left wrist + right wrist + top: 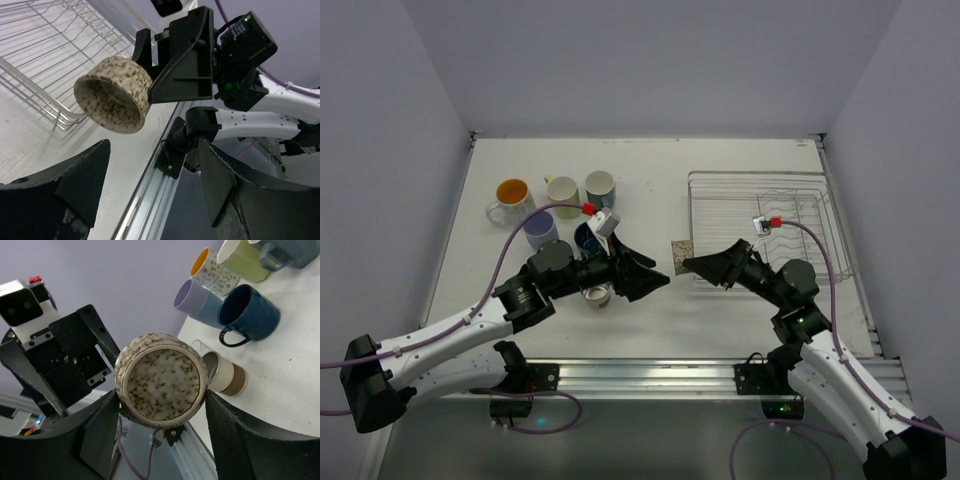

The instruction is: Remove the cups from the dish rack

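Cream cup (681,252): brown-speckled, held on its side off the table (720,325), at 9 o'clock of the rack (765,225), just off its near-left corner.
Cup mouth: turned to 9 o'clock, toward the left gripper (658,281); the base faces the right wrist camera.
Right gripper (692,262): fingers (100,430) pinching the cream cup, one on each side of its body.
Left gripper: fingers (75,185) spread wide, pointing to 3 o'clock at the cup mouth, near it but apart from it.
Arms: the two grippers face each other tip to tip over the middle of the table, the cream cup between them.
Rack: silver wire basket, standing on the table at 3 o'clock of its middle.
Far row of cups: orange cup (512,197), yellow-green cup (563,193) and grey cup (600,187), upright on the table at 10 to 11 o'clock of the left gripper.
Near row: lavender cup (541,230) and navy cup (588,238), upright, just beside each other, close to the left wrist.
Banded cup (225,375): cream with a brown band, upright at 6 o'clock of the navy cup, partly hidden under the left arm in the top view.
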Robot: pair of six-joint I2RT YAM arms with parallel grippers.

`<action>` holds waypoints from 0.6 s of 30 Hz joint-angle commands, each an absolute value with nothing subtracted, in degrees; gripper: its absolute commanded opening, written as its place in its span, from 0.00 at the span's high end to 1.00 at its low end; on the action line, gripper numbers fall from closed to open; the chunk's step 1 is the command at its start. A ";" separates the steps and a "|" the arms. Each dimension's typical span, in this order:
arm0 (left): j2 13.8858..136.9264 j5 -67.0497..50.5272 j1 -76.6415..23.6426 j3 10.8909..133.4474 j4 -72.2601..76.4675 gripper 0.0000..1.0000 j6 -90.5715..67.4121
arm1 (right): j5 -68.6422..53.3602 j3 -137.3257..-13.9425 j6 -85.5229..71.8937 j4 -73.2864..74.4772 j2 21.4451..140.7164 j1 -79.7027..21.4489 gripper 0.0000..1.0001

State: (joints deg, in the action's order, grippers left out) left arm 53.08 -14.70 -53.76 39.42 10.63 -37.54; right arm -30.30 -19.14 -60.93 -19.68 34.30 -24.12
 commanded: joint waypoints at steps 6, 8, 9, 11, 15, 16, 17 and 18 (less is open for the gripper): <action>55.54 -16.78 -54.05 38.94 21.96 0.30 -43.94 | -35.51 -14.86 -68.55 -39.44 35.06 -26.28 0.67; 57.12 -17.92 -54.23 38.58 23.20 0.32 -44.30 | -35.07 -14.50 -69.17 -40.34 35.42 -27.59 0.67; 57.56 -18.10 -54.32 38.50 23.90 0.34 -44.47 | -34.89 -14.24 -69.17 -40.60 35.59 -27.95 0.67; 58.36 -17.58 -54.32 38.58 24.08 0.36 -44.21 | -34.28 -14.06 -68.73 -41.13 36.03 -29.78 0.67; 58.62 -15.65 -54.32 38.23 25.48 0.38 -43.60 | -32.53 -13.36 -68.64 -41.75 36.91 -32.43 0.67; 58.36 -14.60 -54.32 37.80 26.18 0.39 -43.68 | -32.26 -13.19 -68.73 -42.01 37.26 -33.39 0.67; 58.19 -13.98 -54.32 37.36 26.97 0.40 -44.12 | -31.82 -13.01 -68.38 -42.10 37.44 -33.92 0.67; 58.01 -13.37 -54.32 36.83 28.98 0.44 -44.56 | -30.95 -12.92 -68.29 -42.01 37.62 -34.36 0.67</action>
State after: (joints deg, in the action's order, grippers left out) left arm 58.81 -16.08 -54.08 37.69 21.78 -43.62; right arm -32.88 -13.30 -67.96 -36.67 37.36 -33.06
